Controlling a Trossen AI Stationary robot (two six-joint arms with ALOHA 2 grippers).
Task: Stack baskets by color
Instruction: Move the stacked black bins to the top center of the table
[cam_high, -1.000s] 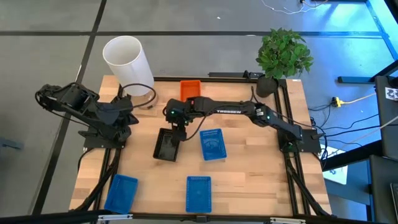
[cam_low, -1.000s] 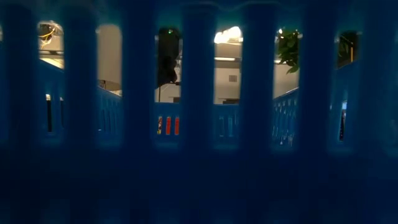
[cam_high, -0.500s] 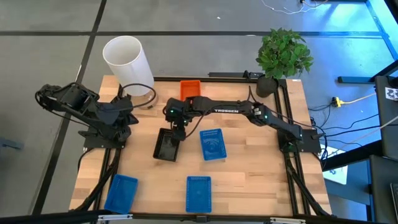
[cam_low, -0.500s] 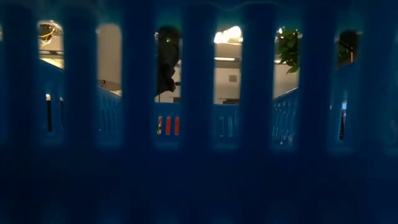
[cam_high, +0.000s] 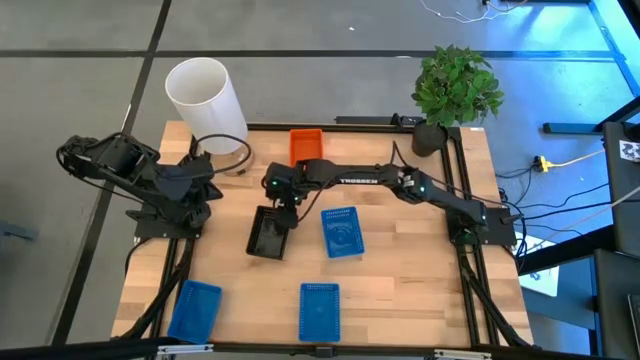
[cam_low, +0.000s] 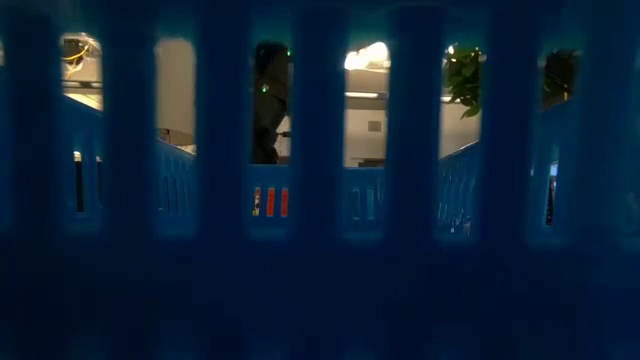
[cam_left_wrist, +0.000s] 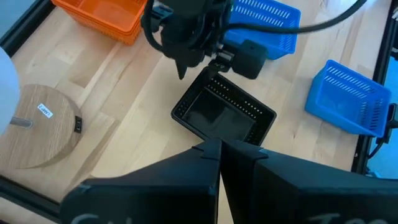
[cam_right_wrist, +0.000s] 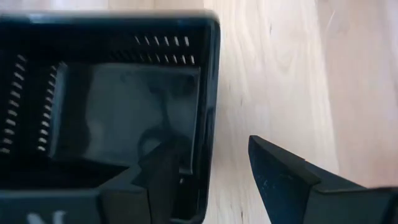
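Note:
A black basket (cam_high: 269, 233) stands on the table left of centre, its open side up. My right gripper (cam_high: 284, 212) hangs open over the basket's far end, one finger above the inside and one outside the end wall (cam_right_wrist: 208, 118), a gap showing on both sides. An orange basket (cam_high: 306, 143) sits at the far edge. One blue basket (cam_high: 341, 231) lies beside the black one, and two more (cam_high: 320, 310) (cam_high: 195, 308) sit near the front edge. My left gripper (cam_left_wrist: 219, 149) waits shut at the table's left side.
A tall white cylinder (cam_high: 205, 100) stands at the far left corner, with a round wooden disc (cam_left_wrist: 40, 127) on the table beside it. A potted plant (cam_high: 455, 90) stands at the far right corner. The mesh wall of a blue basket (cam_low: 320, 280) blocks most of the low view.
My right gripper has sunk toward the black basket's far end, staying open. The baskets have not moved.

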